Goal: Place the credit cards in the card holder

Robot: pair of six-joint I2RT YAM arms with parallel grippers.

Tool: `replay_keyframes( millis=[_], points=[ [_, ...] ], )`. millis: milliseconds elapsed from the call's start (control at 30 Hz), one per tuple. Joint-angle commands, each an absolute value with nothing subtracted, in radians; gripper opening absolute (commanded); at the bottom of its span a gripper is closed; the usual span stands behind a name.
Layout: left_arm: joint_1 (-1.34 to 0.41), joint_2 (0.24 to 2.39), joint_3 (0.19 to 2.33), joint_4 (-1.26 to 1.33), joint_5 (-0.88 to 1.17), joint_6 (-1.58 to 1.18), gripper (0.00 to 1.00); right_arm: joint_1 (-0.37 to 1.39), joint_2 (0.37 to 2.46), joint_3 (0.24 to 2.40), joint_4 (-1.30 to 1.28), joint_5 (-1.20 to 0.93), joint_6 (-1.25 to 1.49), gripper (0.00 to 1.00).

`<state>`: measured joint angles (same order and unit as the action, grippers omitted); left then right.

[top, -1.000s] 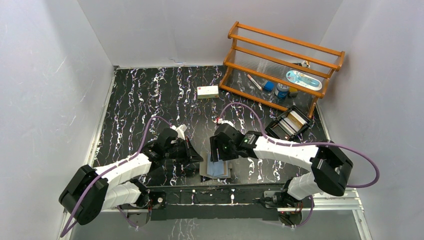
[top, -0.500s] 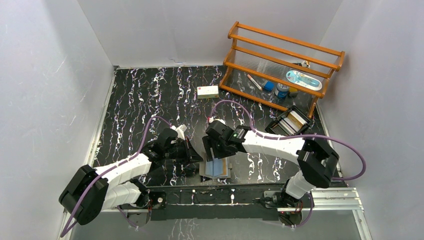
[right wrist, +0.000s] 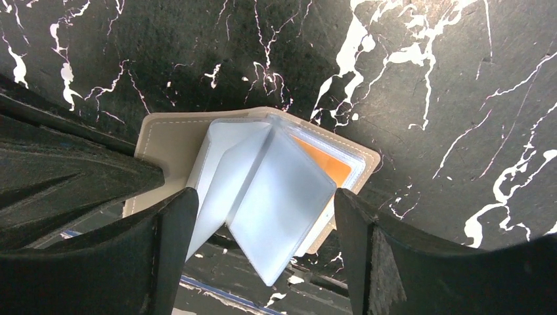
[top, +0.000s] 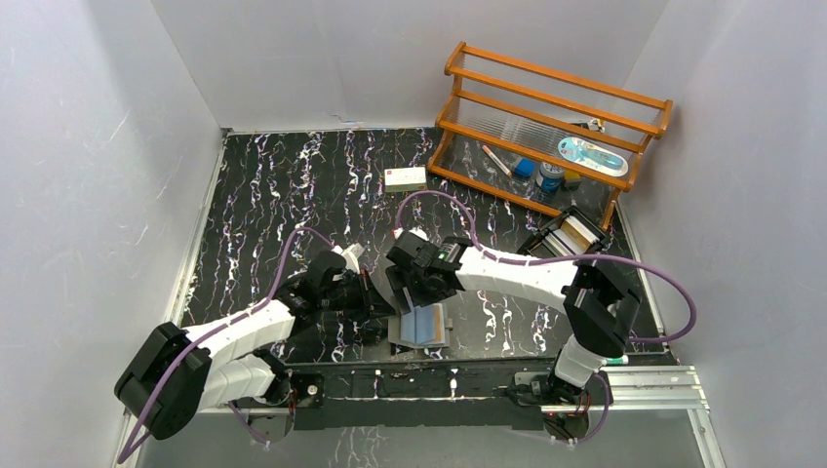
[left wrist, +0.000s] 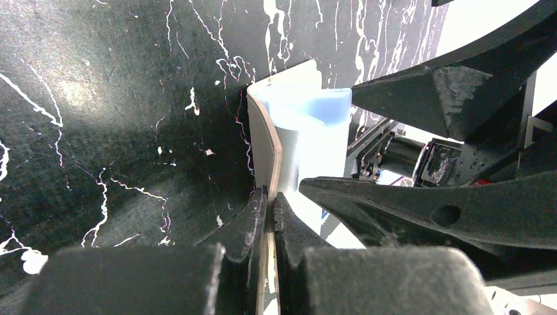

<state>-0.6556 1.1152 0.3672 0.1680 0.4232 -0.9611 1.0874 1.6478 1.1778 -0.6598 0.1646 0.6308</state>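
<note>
- Card holder (top: 421, 325) lying open at near table edge, between both grippers; clear sleeves fanned up, orange card (right wrist: 326, 165) in rear one.
- L gripper (left wrist: 269, 197) clamped on taupe cover flap, pinning it.
- R gripper (right wrist: 263, 213) jaws spread wide, straddling sleeves, nothing held.
- Other credit cards (top: 569, 237) in black tray (top: 538, 255), well apart on right.
- Handling, est.: holder soft, light, prob. slides unpinned; sleeves floppy. Cards stiff, thin, slick, so pinch short edge.
</note>
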Motion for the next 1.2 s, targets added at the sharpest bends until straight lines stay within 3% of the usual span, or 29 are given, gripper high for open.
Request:
replay_keyframes(
  millis=[0, 633, 867, 933, 1033, 1167],
  points=[
    [-0.652, 1.086, 0.355, 0.163, 0.425, -0.954, 0.00, 1.105, 1.668, 1.247, -0.715, 0.215, 0.607, 0.84],
    [-0.652, 1.071, 0.357, 0.143, 0.419, -0.951, 0.01, 1.128, 1.717, 1.318, -0.764, 0.245, 0.598, 0.84],
    [-0.653, 1.036, 0.403, 0.042, 0.364, -0.933, 0.24, 1.127, 1.667, 1.335, -0.759, 0.275, 0.582, 0.86],
    [-0.652, 1.027, 0.413, -0.008, 0.334, -0.930, 0.36, 1.118, 1.612, 1.252, -0.631, 0.231, 0.582, 0.86],
    [-0.652, 0.975, 0.448, -0.148, 0.229, -0.938, 0.44, 1.106, 1.559, 1.032, -0.241, -0.005, 0.667, 0.81],
    [-0.650, 0.868, 0.507, -0.307, 0.092, -0.948, 0.45, 1.094, 1.583, 0.932, 0.036, -0.149, 0.777, 0.71]
  ],
)
